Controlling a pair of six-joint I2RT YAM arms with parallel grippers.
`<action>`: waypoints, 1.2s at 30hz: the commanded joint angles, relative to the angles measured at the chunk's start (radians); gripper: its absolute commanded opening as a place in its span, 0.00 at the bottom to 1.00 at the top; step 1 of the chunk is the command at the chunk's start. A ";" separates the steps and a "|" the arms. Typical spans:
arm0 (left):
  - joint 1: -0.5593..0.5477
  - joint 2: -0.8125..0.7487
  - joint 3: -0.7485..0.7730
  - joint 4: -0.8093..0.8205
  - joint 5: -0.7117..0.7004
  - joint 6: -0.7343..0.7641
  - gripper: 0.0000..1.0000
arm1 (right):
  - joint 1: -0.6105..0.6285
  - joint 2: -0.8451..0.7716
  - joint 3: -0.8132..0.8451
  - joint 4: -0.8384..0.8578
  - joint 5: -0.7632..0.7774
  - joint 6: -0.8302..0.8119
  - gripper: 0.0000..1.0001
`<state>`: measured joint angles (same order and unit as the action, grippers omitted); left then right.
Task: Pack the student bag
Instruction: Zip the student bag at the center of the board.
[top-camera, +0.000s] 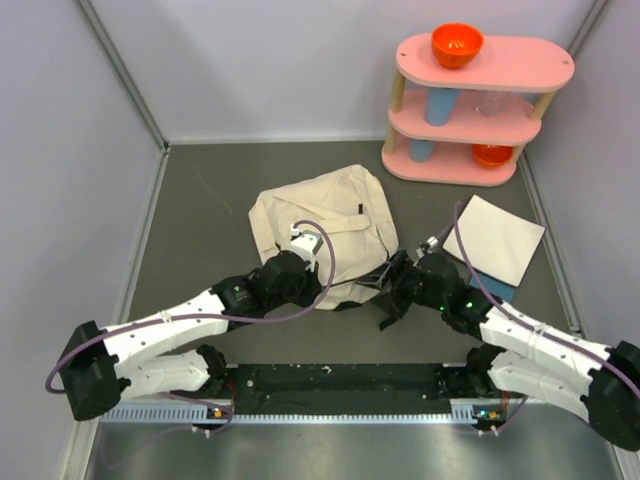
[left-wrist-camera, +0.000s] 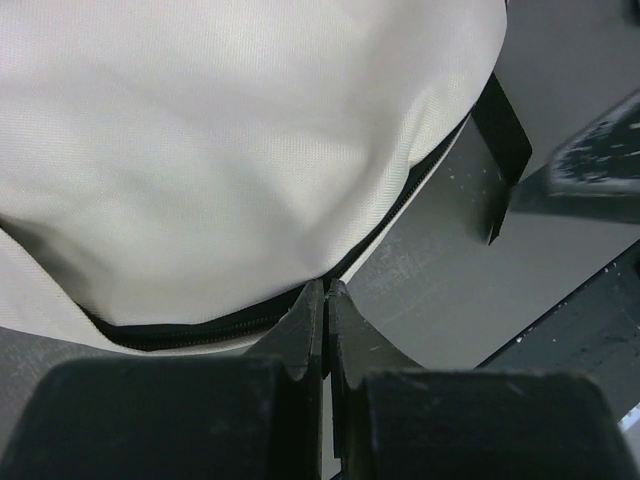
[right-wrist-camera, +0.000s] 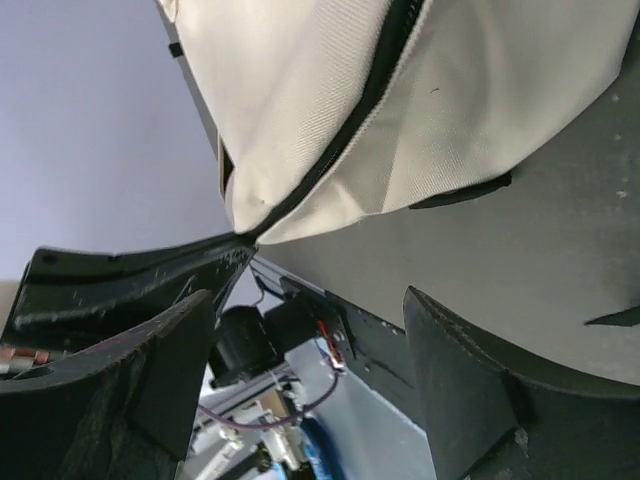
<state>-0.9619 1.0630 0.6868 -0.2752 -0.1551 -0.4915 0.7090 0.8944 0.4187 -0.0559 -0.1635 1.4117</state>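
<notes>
The soft cream canvas backpack (top-camera: 320, 215) lies in the middle of the grey worktop (top-camera: 200, 190). It looks light and floppy, best gripped along its black zipper trim (left-wrist-camera: 400, 200). Left hand (left-wrist-camera: 327, 290) is pinched shut there; right hand (right-wrist-camera: 310, 300) gapes wide, empty.

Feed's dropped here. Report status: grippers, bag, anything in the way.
Left gripper shut, tips at bag zipper trim. Right gripper open, empty, beside bag. White pad right of bag, apart from it.
</notes>
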 joint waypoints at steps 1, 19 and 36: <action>0.000 -0.038 0.008 0.059 0.029 0.016 0.00 | 0.090 0.119 0.020 0.224 0.153 0.197 0.75; 0.026 -0.058 -0.020 0.002 -0.128 0.033 0.00 | 0.058 0.327 0.045 0.366 0.168 0.187 0.00; 0.501 0.041 -0.121 0.043 -0.034 0.042 0.00 | -0.157 0.175 -0.095 0.286 0.013 -0.003 0.00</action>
<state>-0.5846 1.0447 0.6086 -0.2264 -0.0254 -0.5076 0.6109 1.0695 0.3016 0.2680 -0.1802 1.5135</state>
